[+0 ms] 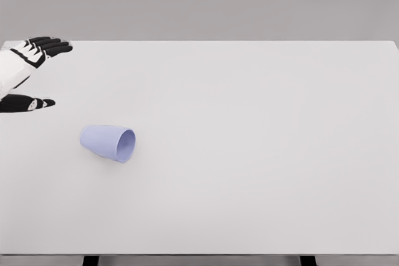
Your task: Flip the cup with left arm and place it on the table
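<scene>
A pale lavender cup (108,142) lies on its side on the white table (249,154), left of the middle, with its open mouth turned to the right and toward me. My left hand (38,73) hovers at the far left edge, up and to the left of the cup and well apart from it. Its black fingers (50,45) are stretched out and the thumb is spread below, holding nothing. No right arm shows.
The table's far edge runs across the top of the picture and its front edge along the bottom. Two dark table legs (91,260) peek out under the front edge.
</scene>
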Tool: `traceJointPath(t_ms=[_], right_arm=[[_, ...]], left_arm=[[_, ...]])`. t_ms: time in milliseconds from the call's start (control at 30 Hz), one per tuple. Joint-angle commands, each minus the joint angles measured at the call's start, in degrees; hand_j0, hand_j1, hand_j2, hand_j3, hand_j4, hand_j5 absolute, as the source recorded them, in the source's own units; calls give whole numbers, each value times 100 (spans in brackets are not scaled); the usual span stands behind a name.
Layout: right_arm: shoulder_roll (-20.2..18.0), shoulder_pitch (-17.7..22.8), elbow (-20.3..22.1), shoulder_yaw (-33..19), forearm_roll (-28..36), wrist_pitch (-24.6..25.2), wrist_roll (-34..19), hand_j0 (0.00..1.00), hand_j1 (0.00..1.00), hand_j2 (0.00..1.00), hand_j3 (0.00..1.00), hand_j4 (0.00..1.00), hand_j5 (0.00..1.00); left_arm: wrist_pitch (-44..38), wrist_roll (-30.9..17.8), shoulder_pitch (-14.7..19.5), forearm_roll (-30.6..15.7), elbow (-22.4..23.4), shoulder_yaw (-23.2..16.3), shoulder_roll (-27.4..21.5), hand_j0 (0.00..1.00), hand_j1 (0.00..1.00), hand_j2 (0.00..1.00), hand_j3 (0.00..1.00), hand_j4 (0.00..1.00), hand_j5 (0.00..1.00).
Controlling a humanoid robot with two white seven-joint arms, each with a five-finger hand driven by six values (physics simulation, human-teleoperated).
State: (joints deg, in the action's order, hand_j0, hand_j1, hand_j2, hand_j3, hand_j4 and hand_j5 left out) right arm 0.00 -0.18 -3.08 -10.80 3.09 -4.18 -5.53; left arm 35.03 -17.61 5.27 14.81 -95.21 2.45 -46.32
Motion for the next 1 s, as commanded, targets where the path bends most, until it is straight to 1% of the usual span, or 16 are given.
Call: traceJointPath(t_ms=[0, 33, 67, 100, 133, 200, 267, 467, 533, 567, 633, 733, 767, 833, 900, 967], right_arm=[[0, 0, 1, -1, 7, 5, -1, 100, 100, 100, 100, 100, 100], [0, 9, 1, -1, -1, -4, -1, 100, 100, 100, 100, 100, 100], [0, 0, 1, -1, -1, -3, -1, 100, 100, 100, 100, 100, 100], [0, 0, 1, -1, -1, -3, -1, 100, 100, 100, 100, 100, 100], [0, 9, 1, -1, -1, 5, -1, 100, 100, 100, 100, 100, 100], [0, 0, 1, -1, -1, -3, -1, 100, 100, 100, 100, 100, 100], [0, 9, 1, -1, -1, -3, -1, 100, 100, 100, 100, 100, 100], [0, 0, 1, -1, -1, 5, 8, 100, 100, 100, 100, 100, 100], [0, 0, 1, -1, 7, 5, -1, 100, 100, 100, 100, 100, 100], [0, 0, 1, -1, -1, 5, -1, 100, 100, 100, 100, 100, 100], [0, 0, 1, -1, -1, 5, -1, 100, 100, 100, 100, 100, 100], [0, 0, 1, -1, 7, 5, -1, 100, 100, 100, 100, 100, 100], [0, 0, 1, 8, -1, -4, -1, 100, 100, 100, 100, 100, 100], [0, 9, 1, -1, -1, -4, -1, 100, 100, 100, 100, 100, 100], [0, 0, 1, -1, 7, -3, -1, 100, 100, 100, 100, 100, 100], [0, 0, -8, -1, 7, 5, -1, 100, 100, 100, 100, 100, 100]], left_arm=[[-3, -1739, 0, -996, -235, 63, -18, 100, 100, 100, 100, 100, 100], [-3, -1739, 52, -1551, -358, 72, -26, 100, 100, 100, 100, 100, 100], [-3, -1739, 184, -1771, -367, 54, -44, 100, 100, 100, 100, 100, 100], [-3, -1739, 334, -1806, -385, 28, -27, 100, 100, 100, 100, 100, 100], [-3, -1739, 273, -1886, -402, 2, -53, 100, 100, 100, 100, 100, 100], [-3, -1739, 229, -1816, -499, -174, -62, 100, 100, 100, 100, 100, 100], [-93, -1739, 167, -1534, -578, -490, -132, 100, 100, 100, 100, 100, 100], [-1024, -1739, -35, -1517, -613, -552, -115, 100, 100, 100, 100, 100, 100], [-1727, -1739, -193, -1525, -622, -561, -106, 100, 100, 100, 100, 100, 100], [-1833, -1739, -211, -1525, -622, -561, -88, 100, 100, 100, 100, 100, 100], [-1877, -1739, -334, -1525, -631, -596, -62, 100, 100, 100, 100, 100, 100], [-1886, -1739, -378, -1499, -631, -605, 0, 100, 100, 100, 100, 100, 100], [-1877, -1739, -378, -1438, -631, -666, 9, 100, 100, 100, 100, 100, 100], [-1869, -1739, -343, -1411, -631, -974, 17, 100, 100, 100, 100, 100, 100], [-1877, -1739, -351, -1411, -631, -1027, 17, 100, 100, 100, 100, 100, 100], [-1886, -1739, -308, -1122, -622, -1141, 114, 100, 100, 100, 100, 100, 100]])
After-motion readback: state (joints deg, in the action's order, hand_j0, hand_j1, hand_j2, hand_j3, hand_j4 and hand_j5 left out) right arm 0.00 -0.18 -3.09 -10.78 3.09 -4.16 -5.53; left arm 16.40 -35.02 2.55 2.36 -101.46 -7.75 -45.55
